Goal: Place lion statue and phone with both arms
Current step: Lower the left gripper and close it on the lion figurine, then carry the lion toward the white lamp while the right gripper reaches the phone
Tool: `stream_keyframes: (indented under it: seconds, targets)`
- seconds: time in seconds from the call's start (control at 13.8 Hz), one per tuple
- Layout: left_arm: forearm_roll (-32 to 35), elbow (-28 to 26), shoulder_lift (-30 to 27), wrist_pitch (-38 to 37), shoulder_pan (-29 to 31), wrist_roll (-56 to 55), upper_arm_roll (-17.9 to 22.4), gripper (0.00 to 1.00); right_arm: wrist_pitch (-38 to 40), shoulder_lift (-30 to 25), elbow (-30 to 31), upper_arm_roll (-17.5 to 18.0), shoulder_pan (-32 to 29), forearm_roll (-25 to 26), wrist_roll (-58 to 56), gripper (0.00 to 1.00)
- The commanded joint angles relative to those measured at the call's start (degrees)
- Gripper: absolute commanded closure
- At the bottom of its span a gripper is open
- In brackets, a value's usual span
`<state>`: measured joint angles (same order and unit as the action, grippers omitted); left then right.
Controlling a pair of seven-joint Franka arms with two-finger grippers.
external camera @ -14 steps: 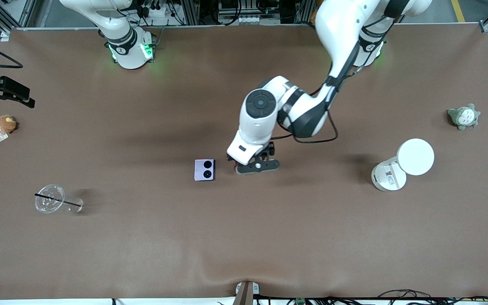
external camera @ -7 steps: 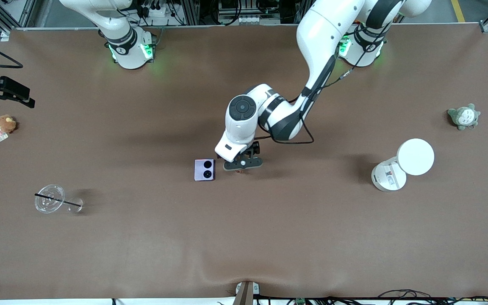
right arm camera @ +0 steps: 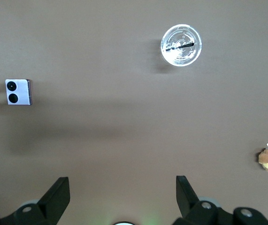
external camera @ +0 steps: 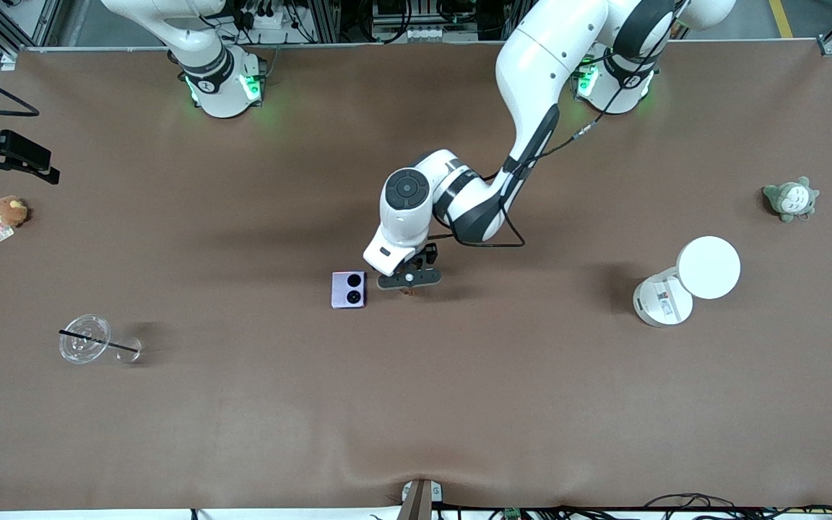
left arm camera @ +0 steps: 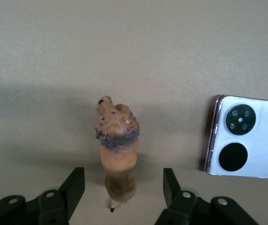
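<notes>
Straddling the lion statue (left arm camera: 117,152) beside the phone (external camera: 349,289), left gripper (left arm camera: 124,187) jaws spread, right gripper (right arm camera: 123,193) jaws spread, waiting.

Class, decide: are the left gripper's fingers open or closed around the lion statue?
Open. The left gripper has a finger on each side of the lion statue, with visible gaps.

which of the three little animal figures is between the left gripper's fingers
The lion statue, the slim brown one beside the phone, between the left gripper's open fingers. Both plush toys sit at the table ends.
</notes>
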<state>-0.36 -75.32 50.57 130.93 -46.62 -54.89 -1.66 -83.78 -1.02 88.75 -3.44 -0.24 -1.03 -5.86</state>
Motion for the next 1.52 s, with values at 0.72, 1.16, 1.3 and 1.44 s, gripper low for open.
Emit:
stream_keyframes:
  seconds: [0.72, 1.16, 1.3, 1.44]
  targets:
    - [1.7, 0.5, -4.5, -6.5, 2.5, 0.9, 1.4, 1.0, -0.3, 0.2, 0.6, 0.4, 0.0, 0.2, 1.0, 0.0]
    - [6.1, -11.9, -15.5, -9.5, 9.3, 4.2, 1.3, 1.0, -1.8, 8.0, -2.1, 0.3, -0.9, -0.4, 1.7, 0.0]
    - [6.6, -20.5, -22.2, -8.0, 13.1, 8.3, 1.1, 1.0, -2.3, 12.3, -4.5, 0.3, -2.3, -0.6, 1.4, 0.0]
    - [6.6, -27.8, -27.4, -4.8, 17.0, 12.9, 1.0, 1.0, -5.2, 15.6, -6.0, 0.3, -3.3, -0.7, 1.3, 0.0]
